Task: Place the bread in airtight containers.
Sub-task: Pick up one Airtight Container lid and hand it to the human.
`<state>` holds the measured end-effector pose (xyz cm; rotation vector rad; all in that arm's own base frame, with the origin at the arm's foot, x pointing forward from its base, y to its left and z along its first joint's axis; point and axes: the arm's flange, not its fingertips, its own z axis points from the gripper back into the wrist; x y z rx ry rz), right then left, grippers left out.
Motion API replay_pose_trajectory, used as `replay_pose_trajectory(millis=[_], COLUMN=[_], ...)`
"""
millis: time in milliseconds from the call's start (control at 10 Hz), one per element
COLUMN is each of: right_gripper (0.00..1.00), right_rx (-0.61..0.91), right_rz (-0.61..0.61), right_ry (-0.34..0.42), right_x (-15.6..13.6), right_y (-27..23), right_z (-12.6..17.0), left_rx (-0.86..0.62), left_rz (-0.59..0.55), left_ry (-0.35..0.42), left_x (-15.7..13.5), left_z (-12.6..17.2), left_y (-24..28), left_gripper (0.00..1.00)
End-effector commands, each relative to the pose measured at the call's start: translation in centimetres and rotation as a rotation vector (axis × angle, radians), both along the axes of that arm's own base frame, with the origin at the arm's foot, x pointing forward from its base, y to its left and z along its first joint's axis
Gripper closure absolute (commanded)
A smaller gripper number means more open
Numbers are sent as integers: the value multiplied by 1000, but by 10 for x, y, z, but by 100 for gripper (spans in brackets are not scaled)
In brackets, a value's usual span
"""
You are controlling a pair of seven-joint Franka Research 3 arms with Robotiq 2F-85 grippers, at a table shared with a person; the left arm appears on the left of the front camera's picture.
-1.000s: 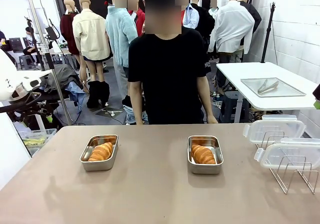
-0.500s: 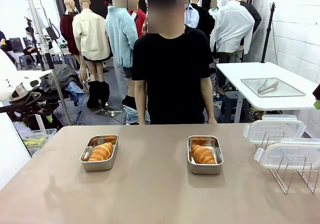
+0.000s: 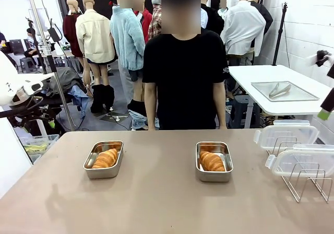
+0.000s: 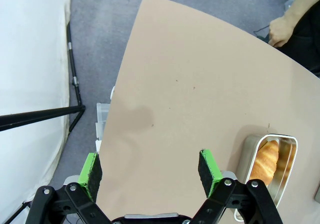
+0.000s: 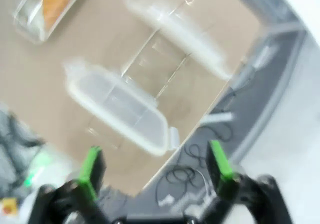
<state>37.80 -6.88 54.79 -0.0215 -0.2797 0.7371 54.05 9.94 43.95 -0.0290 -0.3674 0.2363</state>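
Note:
Two steel tins stand open on the table, each with a croissant inside: the left tin (image 3: 103,160) holds one croissant (image 3: 106,158), the right tin (image 3: 214,162) the other croissant (image 3: 212,161). Two clear lids (image 3: 286,135) (image 3: 301,160) rest on a wire rack (image 3: 308,184) at the right. My left gripper (image 4: 150,171) hangs open above bare table, with the left tin (image 4: 248,153) off to its lower right. My right gripper (image 5: 155,169) is open high above the lids (image 5: 117,106), in a blurred view; a dark finger with a green pad (image 3: 325,113) shows at the right edge.
A person in a black shirt (image 3: 182,77) stands at the far edge, one hand (image 4: 281,29) near the table. A white side table with a tray and tongs (image 3: 282,91) is behind on the right. Bare tabletop (image 3: 156,202) spreads in front of the tins.
The person has stepped a little to the right. My right arm has shifted at the right edge of the front view, and its wrist view is motion-blurred. Tins, croissants and lids have not moved.

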Motion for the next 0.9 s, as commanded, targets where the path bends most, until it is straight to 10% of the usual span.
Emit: replay_pose_trajectory(millis=[0,400,800], right_gripper=[0,0,0], right_rx=[-93,-116,-128], right_rz=[281,655,588], right_ry=[76,188,176], right_x=[5,15,30], right_y=[-2,30,49], right_z=[-4,-34,-71], left_rx=[12,12,12], left_rz=[-1,-1,-1], left_ry=[-6,-6,-6], left_x=[0,0,0], left_z=[2,2,2], left_y=[1,1,1], left_gripper=[0,0,0])
